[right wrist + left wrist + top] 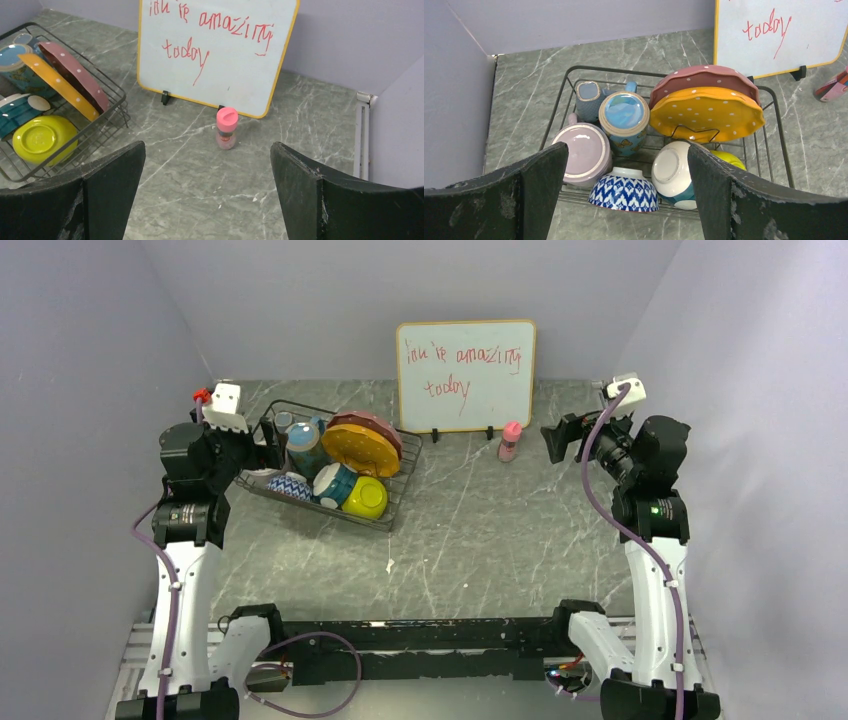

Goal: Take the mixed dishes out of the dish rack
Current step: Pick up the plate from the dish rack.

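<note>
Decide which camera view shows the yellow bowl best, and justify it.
Right wrist: the yellow bowl appears large, its underside facing the camera. Top external shows it small; left wrist shows only a sliver behind the white-and-teal dish.

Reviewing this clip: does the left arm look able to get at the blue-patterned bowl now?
Probably yes. The left gripper is open and faces the blue-patterned bowl, upside down at the near edge of the dish rack with nothing over it, though the lilac mug crowds one side.
</note>
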{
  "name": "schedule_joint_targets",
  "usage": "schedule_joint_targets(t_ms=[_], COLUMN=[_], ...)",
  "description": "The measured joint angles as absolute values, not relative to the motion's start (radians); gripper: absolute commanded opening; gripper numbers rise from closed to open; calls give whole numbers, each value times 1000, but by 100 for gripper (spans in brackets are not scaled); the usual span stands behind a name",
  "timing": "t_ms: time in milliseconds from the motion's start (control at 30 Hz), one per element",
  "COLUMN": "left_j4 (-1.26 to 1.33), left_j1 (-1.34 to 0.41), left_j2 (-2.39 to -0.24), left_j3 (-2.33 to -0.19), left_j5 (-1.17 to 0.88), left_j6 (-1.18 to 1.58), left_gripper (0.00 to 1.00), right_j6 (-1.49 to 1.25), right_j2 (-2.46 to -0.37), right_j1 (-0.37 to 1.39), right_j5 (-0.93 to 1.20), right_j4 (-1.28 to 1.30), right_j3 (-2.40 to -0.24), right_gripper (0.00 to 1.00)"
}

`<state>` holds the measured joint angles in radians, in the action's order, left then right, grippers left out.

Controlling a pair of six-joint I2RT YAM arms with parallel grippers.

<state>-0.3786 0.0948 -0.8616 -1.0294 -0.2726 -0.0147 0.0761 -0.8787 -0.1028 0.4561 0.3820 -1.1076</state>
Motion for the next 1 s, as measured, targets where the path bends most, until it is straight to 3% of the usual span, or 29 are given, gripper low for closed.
schedule_joint_targets(t_ms=[400, 533, 700, 867, 1000], left_j4=[-380, -448, -649, -825, -933], left_j1=[95, 95, 81, 4, -85], left_j2=[-882, -923, -1095, -1336, -1480], left_j3=[-1029, -1080, -1309, -1551, -1647], left_j5=[-290, -388, -560, -565, -536], left_j6=[-15, -93, -284, -439, -551], left_gripper=[95, 95, 94, 94, 88], right_j6=[110, 170, 229, 249, 268], right_j2=[-881, -878, -862, -875, -847], right_j1=[-103, -103, -103, -103, -103], right_j5=[485, 529, 596, 629, 645], right_j4=[414, 422, 410, 424, 416], right_j3=[-1105, -1093, -951, -843, -833], right_gripper=[99, 99, 99, 99, 99])
